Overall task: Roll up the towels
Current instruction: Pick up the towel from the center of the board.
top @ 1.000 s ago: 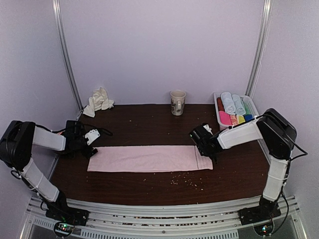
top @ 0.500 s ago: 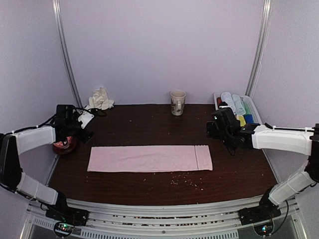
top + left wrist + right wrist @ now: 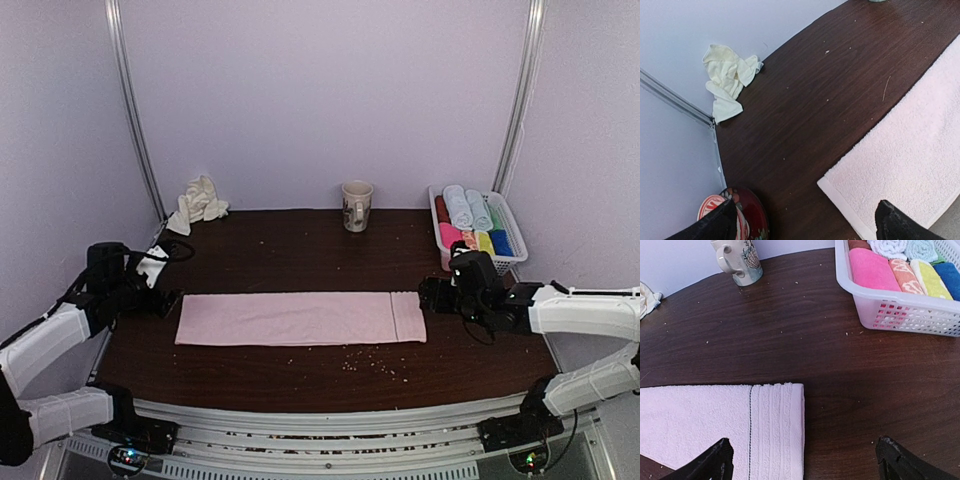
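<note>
Counter (image 3: 300, 250): dark wood.
Pink towel (image 3: 300, 318): flat, full length, mid-counter, unrolled.
Basket (image 3: 900, 312): far right, holds rolled towels.
Cream towel (image 3: 200, 202): crumpled, far left corner.
Left claw (image 3: 162, 297), right claw (image 3: 432, 296): spread, empty, one just beside each end of the pink towel.
Judged: no rolling done; both towels remain.

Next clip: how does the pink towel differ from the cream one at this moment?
Pose: the pink towel lies spread flat in a long rectangle, while the cream towel is a crumpled heap.
Place: the pink towel is in the middle of the table, and the cream towel sits at its far left corner.
Colour: pale pink against cream-white.
Both are on the table and neither is rolled yet.
</note>
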Robot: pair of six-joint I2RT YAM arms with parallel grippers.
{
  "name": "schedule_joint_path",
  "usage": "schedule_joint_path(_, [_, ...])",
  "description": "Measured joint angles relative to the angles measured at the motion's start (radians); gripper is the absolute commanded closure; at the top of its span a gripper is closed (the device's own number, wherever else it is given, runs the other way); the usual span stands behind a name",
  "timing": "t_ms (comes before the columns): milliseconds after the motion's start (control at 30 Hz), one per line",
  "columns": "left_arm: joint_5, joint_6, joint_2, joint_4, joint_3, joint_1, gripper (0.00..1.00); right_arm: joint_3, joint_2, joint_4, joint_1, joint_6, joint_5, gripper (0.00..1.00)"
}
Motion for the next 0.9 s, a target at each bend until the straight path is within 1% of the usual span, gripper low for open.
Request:
schedule_joint_path(133, [-0.02, -0.024, -0.067, -0.013, -0.047, 0.015, 0.02, -0.024, 0.022, 0.024, 0.0, 0.042, -0.003, 0.0])
schedule_joint_path(333, [-0.06, -0.056, -0.158, -0.03, -0.046, 0.018, 0.02, -0.063, 0.125, 0.105, 0.0, 0.108, -0.029, 0.0])
schedule_joint_path(467, [-0.076, -0.067, -0.24, -0.047, -0.069, 0.019, 0.02, -0.085, 0.194, 0.129, 0.0, 0.136, -0.053, 0.0])
schedule_joint_path(633, [-0.071, -0.075, -0.334, -0.079, -0.089, 0.019, 0.02, -0.09, 0.201, 0.148, 0.0, 0.16, -0.067, 0.02])
schedule_joint_path(733, [-0.058, -0.075, -0.36, -0.079, -0.098, 0.019, 0.02, -0.092, 0.201, 0.163, -0.001, 0.177, -0.068, 0.03])
schedule_joint_path(833, [-0.047, -0.075, -0.354, -0.079, -0.104, 0.019, 0.02, -0.101, 0.201, 0.182, -0.001, 0.198, -0.071, 0.04])
schedule_joint_path(900, [-0.04, -0.075, -0.34, -0.079, -0.108, 0.019, 0.02, -0.11, 0.201, 0.19, -0.001, 0.212, -0.074, 0.07])
